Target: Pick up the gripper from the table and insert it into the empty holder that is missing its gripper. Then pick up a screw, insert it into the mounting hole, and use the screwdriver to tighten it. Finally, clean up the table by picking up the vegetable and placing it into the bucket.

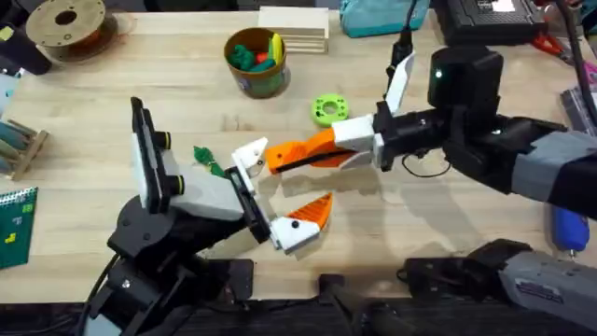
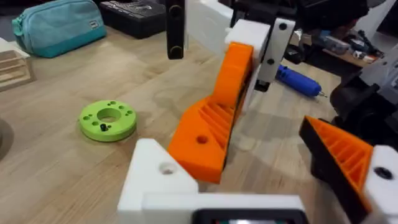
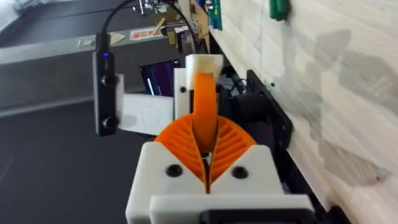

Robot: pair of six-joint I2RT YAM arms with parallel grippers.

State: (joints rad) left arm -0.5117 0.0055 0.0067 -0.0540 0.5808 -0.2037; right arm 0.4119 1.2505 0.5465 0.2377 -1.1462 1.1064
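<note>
A: Overhead view first; where is the gripper (image 1: 300,154)?
B: Pinched flat in the right hand (image 1: 328,149), mid-worktop, its wide end just beside the holder (image 1: 250,159) on the left hand (image 1: 280,198); whether they touch, I cannot tell; the left hand stands spread, holding nothing.
A: What crowds them?
B: The vegetable (image 1: 209,161) lies on the worktop (image 1: 187,84) just beside the holder; a lime-green ring (image 1: 328,109) sits near behind the right hand; the bucket (image 1: 256,63), with red, yellow and green toys inside, stands farther back.
A: And the screwdriver (image 2: 300,81)?
B: In the left wrist view, lying beyond the right hand.
</note>
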